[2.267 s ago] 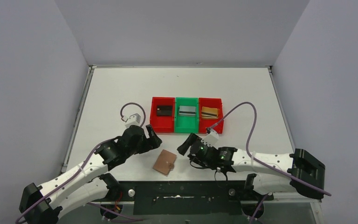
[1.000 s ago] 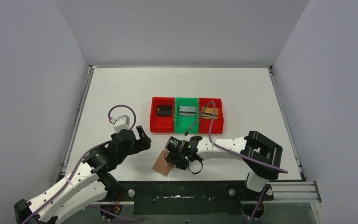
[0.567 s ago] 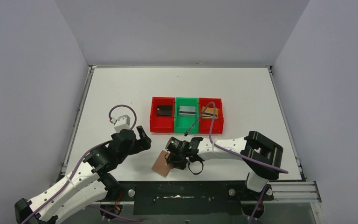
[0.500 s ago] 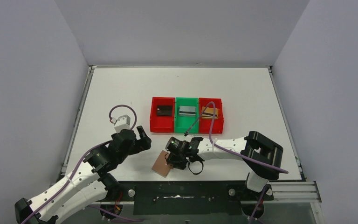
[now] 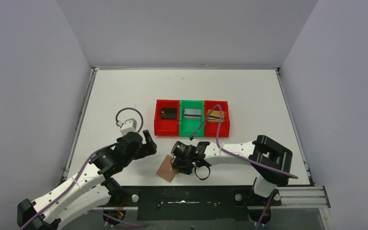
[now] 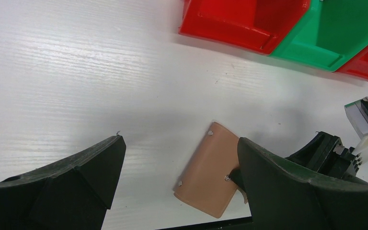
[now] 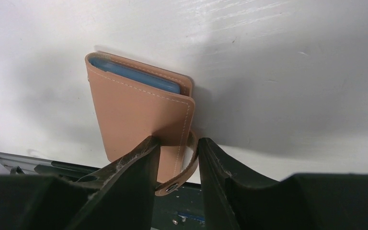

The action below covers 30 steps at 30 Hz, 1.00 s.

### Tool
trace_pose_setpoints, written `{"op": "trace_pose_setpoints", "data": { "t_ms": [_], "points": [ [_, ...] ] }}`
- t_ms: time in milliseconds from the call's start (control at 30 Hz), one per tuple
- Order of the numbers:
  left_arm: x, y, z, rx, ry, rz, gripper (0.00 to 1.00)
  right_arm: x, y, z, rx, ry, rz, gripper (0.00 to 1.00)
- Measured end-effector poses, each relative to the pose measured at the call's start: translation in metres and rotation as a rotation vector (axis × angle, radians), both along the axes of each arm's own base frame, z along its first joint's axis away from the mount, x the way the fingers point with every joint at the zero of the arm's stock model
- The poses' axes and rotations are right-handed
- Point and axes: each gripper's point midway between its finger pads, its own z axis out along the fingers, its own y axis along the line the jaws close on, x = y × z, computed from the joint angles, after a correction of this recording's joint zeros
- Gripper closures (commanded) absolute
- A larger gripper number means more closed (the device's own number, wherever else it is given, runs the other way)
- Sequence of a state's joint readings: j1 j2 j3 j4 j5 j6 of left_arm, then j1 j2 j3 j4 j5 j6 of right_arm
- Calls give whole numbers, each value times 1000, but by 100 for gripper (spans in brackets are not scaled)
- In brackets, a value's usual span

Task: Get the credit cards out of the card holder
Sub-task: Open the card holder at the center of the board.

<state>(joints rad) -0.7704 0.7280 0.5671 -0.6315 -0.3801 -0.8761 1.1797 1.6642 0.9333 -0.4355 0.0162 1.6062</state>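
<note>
Right gripper [image 7: 178,146] pinches the closed card holder [image 7: 134,112] at its snap tab [image 7: 189,167] on the table [image 7: 268,72]; left gripper [image 6: 180,143] hovers near, jaws spread wide.

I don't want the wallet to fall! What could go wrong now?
The right end effector pinches only the thin snap tab while the open left end effector is apart from the card holder, so pulling might drag the holder instead of opening it. It lies near the front edge of the table and might slide off.
</note>
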Motion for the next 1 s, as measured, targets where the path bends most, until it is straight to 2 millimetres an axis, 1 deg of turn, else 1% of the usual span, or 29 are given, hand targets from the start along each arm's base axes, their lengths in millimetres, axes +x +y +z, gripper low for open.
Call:
{"op": "trace_pose_setpoints", "data": {
  "t_ms": [33, 67, 133, 233, 300, 467, 567, 633, 733, 800, 933, 1000],
  "points": [
    [0, 0, 0, 0, 2, 0, 11, -1, 0, 0, 0, 0, 2, 68],
    [0, -1, -1, -2, 4, -1, 11, -1, 0, 1, 1, -1, 4, 70],
    [-1, -2, -1, -6, 8, -5, 11, -2, 0, 1, 0, -3, 11, 81],
    [-2, -3, -1, -12, 13, -10, 11, -3, 0, 1, 1, -5, 18, 84],
    [-3, -4, -1, -15, 16, -12, 11, -3, 0, 1, 0, -6, 22, 91],
    [-5, -7, -3, -23, 31, -28, 12, -2, -3, 3, -10, -20, 29, 96],
    [-7, -13, -4, -37, 47, -55, 11, 1, -9, 8, -26, -47, 39, 100],
    [-9, -19, -5, -50, 62, -80, 12, 3, -12, 13, -31, -74, 49, 100],
    [-12, -30, -6, -72, 79, -133, 12, 9, -15, 27, -20, -125, 67, 100],
    [-15, -39, -7, -91, 96, -182, 12, 13, -13, 42, 12, -174, 89, 99],
    [-21, -58, -11, -130, 130, -281, 13, 22, -9, 77, 138, -292, 140, 96],
    [-24, -66, -14, -147, 149, -319, 15, 27, -10, 90, 181, -338, 155, 95]
  ]
}}
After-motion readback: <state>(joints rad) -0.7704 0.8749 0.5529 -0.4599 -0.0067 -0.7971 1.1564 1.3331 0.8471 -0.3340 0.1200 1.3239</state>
